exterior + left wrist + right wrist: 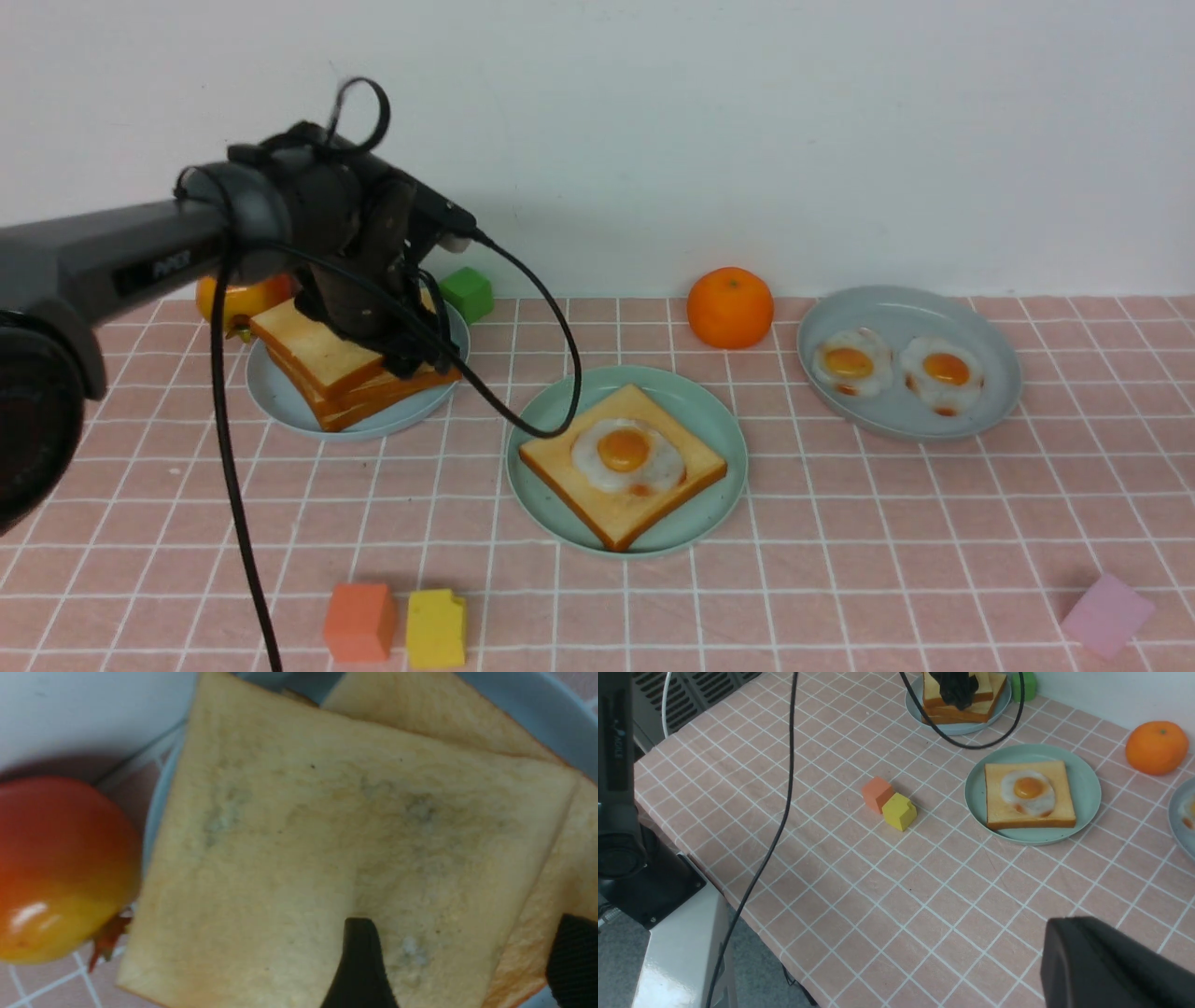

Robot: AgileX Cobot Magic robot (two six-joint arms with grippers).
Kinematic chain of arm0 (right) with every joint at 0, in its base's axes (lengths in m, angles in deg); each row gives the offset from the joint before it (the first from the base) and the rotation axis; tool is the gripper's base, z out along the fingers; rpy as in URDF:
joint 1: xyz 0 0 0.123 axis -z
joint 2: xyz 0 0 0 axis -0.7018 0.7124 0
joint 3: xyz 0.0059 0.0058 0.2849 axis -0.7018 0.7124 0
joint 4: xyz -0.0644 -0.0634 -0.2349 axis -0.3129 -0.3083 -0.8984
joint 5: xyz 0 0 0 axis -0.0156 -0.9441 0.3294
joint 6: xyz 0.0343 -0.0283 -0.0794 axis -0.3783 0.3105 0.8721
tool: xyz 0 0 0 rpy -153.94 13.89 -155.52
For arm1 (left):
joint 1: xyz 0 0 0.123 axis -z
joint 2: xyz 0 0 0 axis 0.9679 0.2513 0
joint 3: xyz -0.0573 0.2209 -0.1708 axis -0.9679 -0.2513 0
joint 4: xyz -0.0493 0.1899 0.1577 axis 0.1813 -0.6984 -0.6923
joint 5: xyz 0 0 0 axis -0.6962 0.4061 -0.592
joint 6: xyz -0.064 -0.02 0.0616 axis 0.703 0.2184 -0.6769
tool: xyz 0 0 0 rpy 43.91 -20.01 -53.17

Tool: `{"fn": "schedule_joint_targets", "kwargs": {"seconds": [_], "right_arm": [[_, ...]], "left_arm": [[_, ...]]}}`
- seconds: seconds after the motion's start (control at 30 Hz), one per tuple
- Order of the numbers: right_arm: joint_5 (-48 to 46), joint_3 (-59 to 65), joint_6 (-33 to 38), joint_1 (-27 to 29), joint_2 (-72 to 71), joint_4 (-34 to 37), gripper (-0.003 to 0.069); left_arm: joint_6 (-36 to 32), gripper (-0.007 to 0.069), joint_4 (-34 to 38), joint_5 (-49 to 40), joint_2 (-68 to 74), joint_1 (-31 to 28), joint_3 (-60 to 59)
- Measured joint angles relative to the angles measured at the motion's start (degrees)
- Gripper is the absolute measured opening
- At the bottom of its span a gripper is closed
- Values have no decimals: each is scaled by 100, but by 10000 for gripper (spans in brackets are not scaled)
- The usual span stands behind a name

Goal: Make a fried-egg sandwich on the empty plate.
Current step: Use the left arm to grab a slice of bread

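1. Mint-green plate [714, 411], centre of the front view, carries the half-built sandwich [557, 469]: one toast slice with a fried egg [624, 455] on top and no covering slice yet. The left gripper [415, 355] hangs over the toast stack [308, 350] on the far-left grey-blue plate [280, 397].
2. Left wrist view: the fingers [359, 966] are released. One is over the face of the top slice [327, 858], the other beyond its edge. Grip this slice only; the offset slice below [537, 933] may lift with it.
3. Right wrist view: the right gripper [1106, 956] shows one dark part only, so its finger state cannot be told. It is well apart from the sandwich.
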State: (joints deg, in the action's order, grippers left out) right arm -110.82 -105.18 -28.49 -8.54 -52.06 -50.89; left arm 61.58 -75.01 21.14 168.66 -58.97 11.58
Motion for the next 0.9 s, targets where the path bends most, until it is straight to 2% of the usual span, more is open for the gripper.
{"fn": "schedule_joint_targets", "kwargs": {"seconds": [0.2,0.37,0.4,0.47,0.6,0.9], "right_arm": [[17,0,0,0,0,0,14],[22,0,-5,0,0,71,14],[22,0,-5,0,0,85,14],[22,0,-5,0,0,154,14],[22,0,-5,0,0,263,16],[22,0,-6,0,0,332,20]], "left_arm": [[106,474,-56,53,66,0,18],[260,330,-161,53,136,0,61],[260,323,-159,53,136,0,61],[260,238,-189,65,141,0,61],[260,158,-330,106,158,5,61],[260,127,-366,69,4,5,49]]}}
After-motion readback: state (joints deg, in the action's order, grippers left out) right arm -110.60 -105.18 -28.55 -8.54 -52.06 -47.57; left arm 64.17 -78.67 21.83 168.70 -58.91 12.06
